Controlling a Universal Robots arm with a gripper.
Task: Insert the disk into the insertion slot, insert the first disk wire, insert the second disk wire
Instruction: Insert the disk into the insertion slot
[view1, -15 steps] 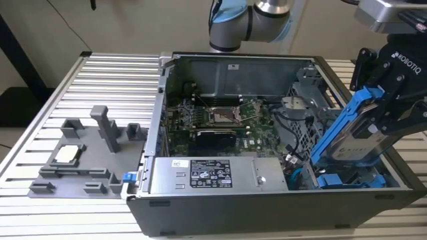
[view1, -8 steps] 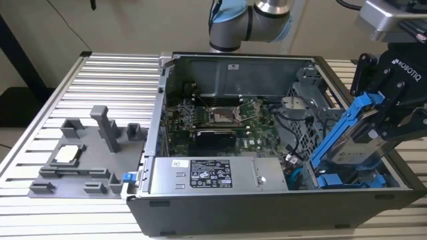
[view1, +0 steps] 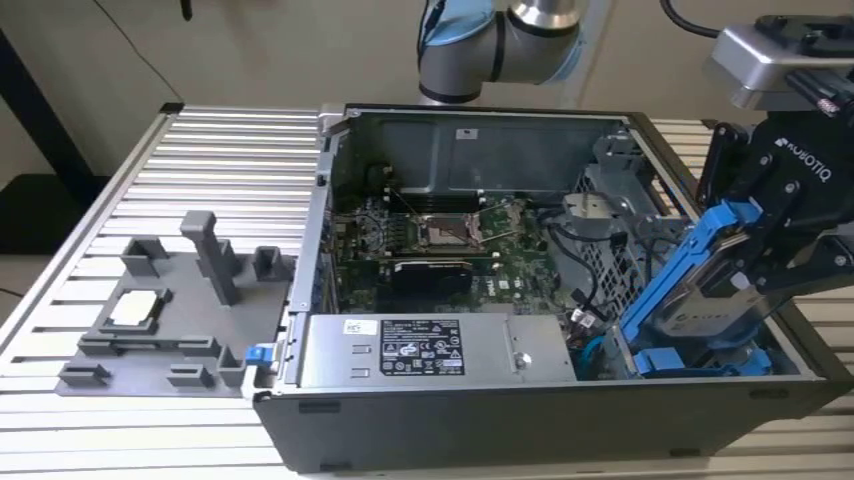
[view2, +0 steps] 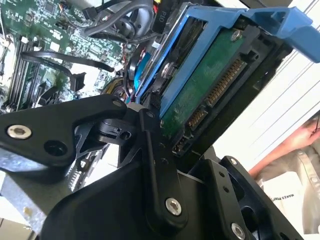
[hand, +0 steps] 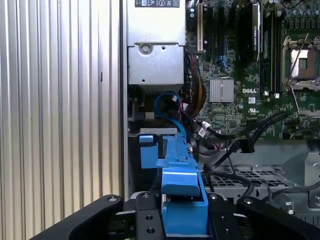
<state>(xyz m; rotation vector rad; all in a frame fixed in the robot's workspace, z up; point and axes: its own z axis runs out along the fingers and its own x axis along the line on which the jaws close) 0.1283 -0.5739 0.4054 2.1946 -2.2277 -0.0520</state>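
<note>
Ribbed alu desk (view1: 200, 150) w/ an open PC case (view1: 534, 430) lying on its side; grey fixture tray (view1: 160, 330) sits on the desk at the exterior view's left, just beside the case.

Nearest, behind the case's front wall: grey PSU box (view1: 427, 350) w/ stickers. In the near corner on the exterior view's right is the slot (view1: 701, 362), w/ blue rails along its floor.

Over that corner is the disk (view1: 694, 300) in its blue carrier. It is not flat. Its long axis stands steep, w/ the lower end down in the case by the slot rails and the upper end leaning up toward the exterior view's right. Can't tell if the lower end touches the rails. It is not seated.

The tool (view1: 750, 265) is pinching the disk near its upper end. In the first wrist view the black fingers (hand: 145, 215) sit on either side of the blue carrier, and the disk (hand: 180, 170) runs edge-on away from the tool (hand: 182, 220) toward the PSU. In the second wrist view the disk (view2: 200, 90) shows its green board side, w/ the connector strip at the end nearest the tool's fingers (view2: 155, 165).

Further in: black cables (hand: 240, 140) loop loose beside the disk, then the green mobo (view1: 441, 240) on the case floor. Farthest, behind the case's back wall, is the arm (view1: 494, 45).
</note>
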